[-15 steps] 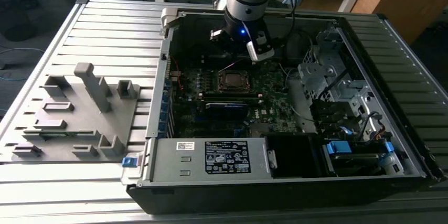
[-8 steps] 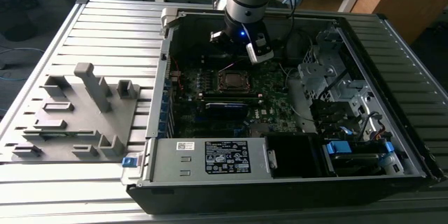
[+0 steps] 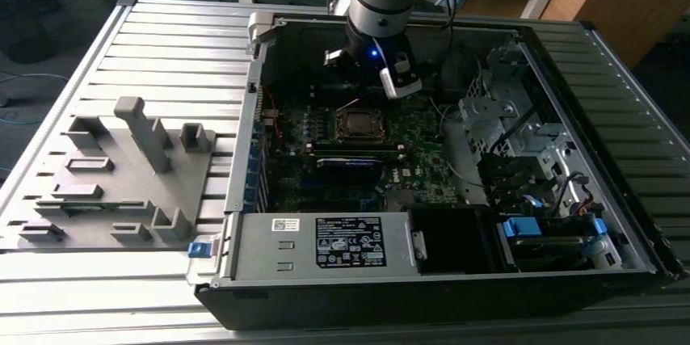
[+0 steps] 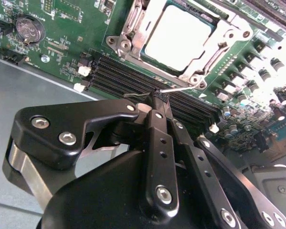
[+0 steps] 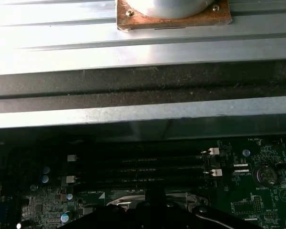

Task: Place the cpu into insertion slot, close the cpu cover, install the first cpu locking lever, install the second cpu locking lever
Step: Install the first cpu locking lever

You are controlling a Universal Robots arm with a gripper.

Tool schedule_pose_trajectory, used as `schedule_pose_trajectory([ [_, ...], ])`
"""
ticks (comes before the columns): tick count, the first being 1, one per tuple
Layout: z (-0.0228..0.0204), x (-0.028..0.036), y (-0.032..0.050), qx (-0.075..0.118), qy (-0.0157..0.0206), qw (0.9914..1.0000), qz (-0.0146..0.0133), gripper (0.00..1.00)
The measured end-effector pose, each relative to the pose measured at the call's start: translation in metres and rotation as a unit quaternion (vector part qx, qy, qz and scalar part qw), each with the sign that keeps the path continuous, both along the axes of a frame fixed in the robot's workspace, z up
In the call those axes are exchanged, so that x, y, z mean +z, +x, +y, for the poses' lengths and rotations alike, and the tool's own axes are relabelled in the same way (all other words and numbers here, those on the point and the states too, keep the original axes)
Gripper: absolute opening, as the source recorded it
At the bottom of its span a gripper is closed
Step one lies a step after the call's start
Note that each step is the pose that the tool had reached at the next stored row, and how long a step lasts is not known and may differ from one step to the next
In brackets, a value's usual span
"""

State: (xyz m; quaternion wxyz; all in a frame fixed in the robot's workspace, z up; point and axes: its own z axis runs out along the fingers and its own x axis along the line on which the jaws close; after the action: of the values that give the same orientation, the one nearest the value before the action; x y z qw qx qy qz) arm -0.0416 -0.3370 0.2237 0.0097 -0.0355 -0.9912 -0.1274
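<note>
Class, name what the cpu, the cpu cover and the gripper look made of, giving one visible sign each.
cpu: likely metal top, pale matt grey, evenly bright.
cpu cover: bare silvery metal, probably steel, with glinting stamped edges.
gripper: black matt links, metal or plastic unclear, joined by shiny screws.

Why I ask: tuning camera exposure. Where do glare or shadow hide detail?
Second wrist view: the cpu top is blown out white inside the cpu cover; first wrist view: the ribbed metal tabletop glares while the motherboard is dim; exterior view: the tabletop at left glares while the case inside and the gripper are in dark shadow.
</note>
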Motion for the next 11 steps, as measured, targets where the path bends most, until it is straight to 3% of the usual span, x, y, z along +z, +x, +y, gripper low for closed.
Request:
schedule_pose_trajectory([
  [11, 0.0007, -0.0073, 0.0001, 0.0, -0.0001, 1.0, -0.0006, 0.11],
])
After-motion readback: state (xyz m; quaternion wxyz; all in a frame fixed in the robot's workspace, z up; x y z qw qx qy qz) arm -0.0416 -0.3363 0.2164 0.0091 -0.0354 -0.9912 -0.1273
